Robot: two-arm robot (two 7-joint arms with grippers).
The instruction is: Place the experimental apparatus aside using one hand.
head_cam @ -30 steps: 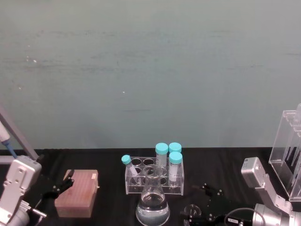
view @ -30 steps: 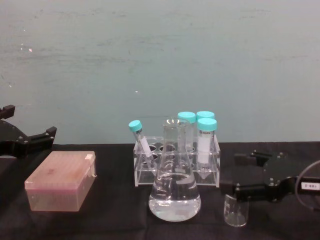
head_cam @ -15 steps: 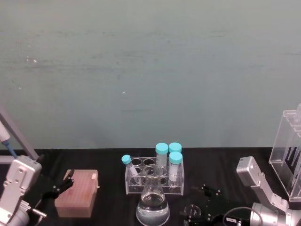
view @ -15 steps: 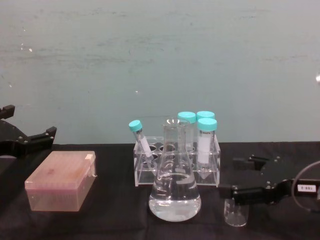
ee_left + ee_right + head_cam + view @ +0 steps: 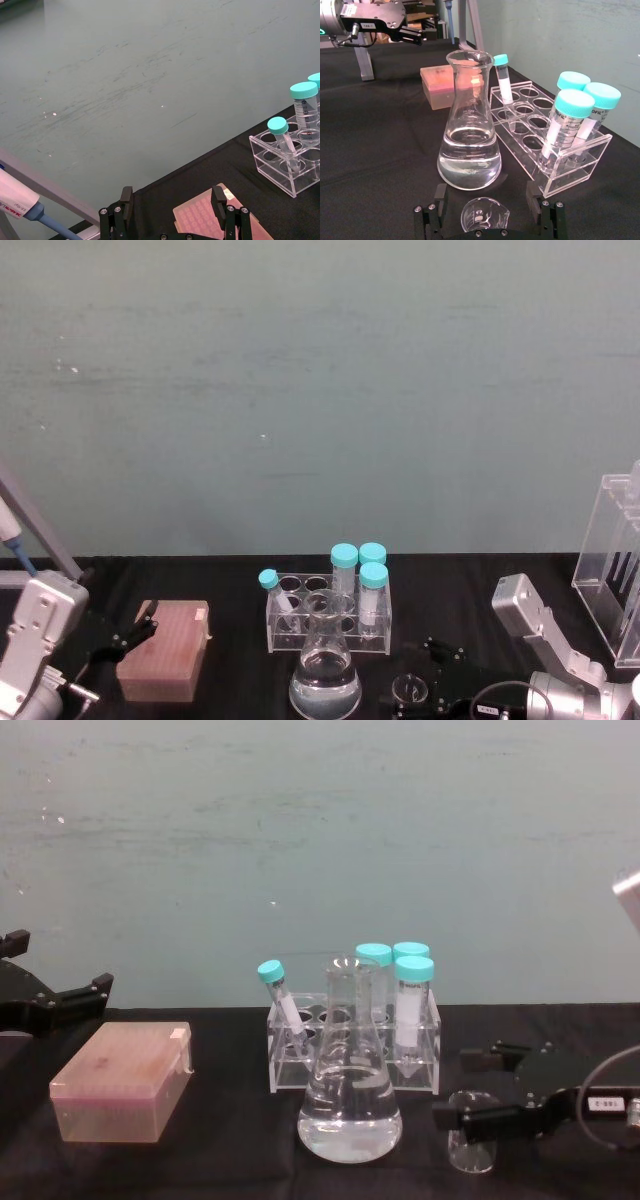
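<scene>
So compared with a second ago, the right arm has swung its gripper round and dropped it a bit, and the small beaker that was half hidden behind the black body now shows its rim in the chest view. Going left to right: the left gripper [image 5: 170, 205] is parked at the left edge, fingers spread wide and holding nothing, hovering just over the pink tip box [image 5: 122, 1082], so I'd count it out of this one. In the middle is the conical flask [image 5: 349, 1090] with clear liquid, upright on the black table [image 5: 230, 1160], with the tube rack [image 5: 420, 1065] just behind it. Right of the flask is the small beaker [image 5: 484, 215], upright, mouth up, and here's the bit that matters: it's sitting between the fingers of the right gripper [image 5: 486, 197], which are wide open, one on each side. I can't see either one touching the glass. The flask is close by on the beaker's left, just past the fingertips, so I'd watch that when the fingers close. The tall acrylic stand [image 5: 615, 560] is well off at the far right. My guess is the beaker is next, taken by the right arm.
</scene>
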